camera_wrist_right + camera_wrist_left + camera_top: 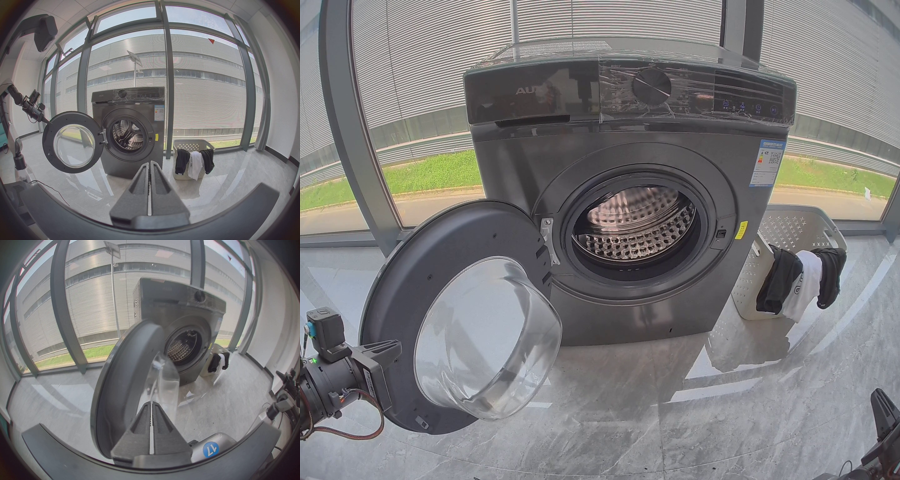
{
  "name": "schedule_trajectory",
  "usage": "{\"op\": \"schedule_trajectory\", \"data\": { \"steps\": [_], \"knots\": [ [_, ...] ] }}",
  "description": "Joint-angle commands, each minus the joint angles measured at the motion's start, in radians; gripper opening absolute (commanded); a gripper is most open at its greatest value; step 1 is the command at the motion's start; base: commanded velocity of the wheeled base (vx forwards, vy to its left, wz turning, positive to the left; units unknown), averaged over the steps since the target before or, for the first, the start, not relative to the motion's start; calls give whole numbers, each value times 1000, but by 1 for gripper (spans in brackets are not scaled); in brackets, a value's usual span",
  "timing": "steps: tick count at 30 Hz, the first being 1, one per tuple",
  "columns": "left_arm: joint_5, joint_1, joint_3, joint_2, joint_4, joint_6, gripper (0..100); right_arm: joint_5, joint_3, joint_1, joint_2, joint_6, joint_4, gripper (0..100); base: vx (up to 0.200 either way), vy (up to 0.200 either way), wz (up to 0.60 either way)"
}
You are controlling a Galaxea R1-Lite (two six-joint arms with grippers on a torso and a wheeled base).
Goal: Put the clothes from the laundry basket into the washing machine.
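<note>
Currently, the clothes (800, 284) hang over the laundry basket's (794, 228) front rim, just right of the washing machine (506, 169). The right gripper (149, 164) is nearer, its fingers (137, 187) clenched empty. The left gripper (151, 404), likewise clenched, sits beside the open door (425, 262).

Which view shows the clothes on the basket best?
The right wrist view: the clothes hang face-on over the front rim of the basket, two black pieces flanking a white one. The head view shows them at an angle; the left wrist view, small and far off.
</note>
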Motion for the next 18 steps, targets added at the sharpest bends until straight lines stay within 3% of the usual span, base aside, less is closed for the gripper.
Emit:
{"op": "schedule_trajectory", "data": {
  "steps": [1,7,11,13,15,16,17,18],
  "knots": [
    [-5,-51,-5,-81,-17,1,0,1,10,0,-15,0,0,0,0,0,0],
    [-25,-121,-33,-216,-20,5,0,1,10,0,-15,0,0,0,0,0,0],
    [4,-103,-104,-305,-32,25,0,1,10,0,-15,0,0,0,0,0,0],
    [49,-37,-102,-374,-63,36,0,1,10,0,-15,0,0,0,0,0,0],
    [58,50,-74,-451,-75,38,0,3,10,0,-15,0,0,0,0,0,0],
    [58,50,-74,-451,-75,38,0,3,10,0,-15,0,0,0,0,0,0],
    [56,152,-22,-549,-77,38,0,13,10,0,-15,-2,0,0,0,0,0],
    [55,198,13,-601,-75,36,0,24,10,0,-15,-3,0,0,0,0,0]
  ]
}}
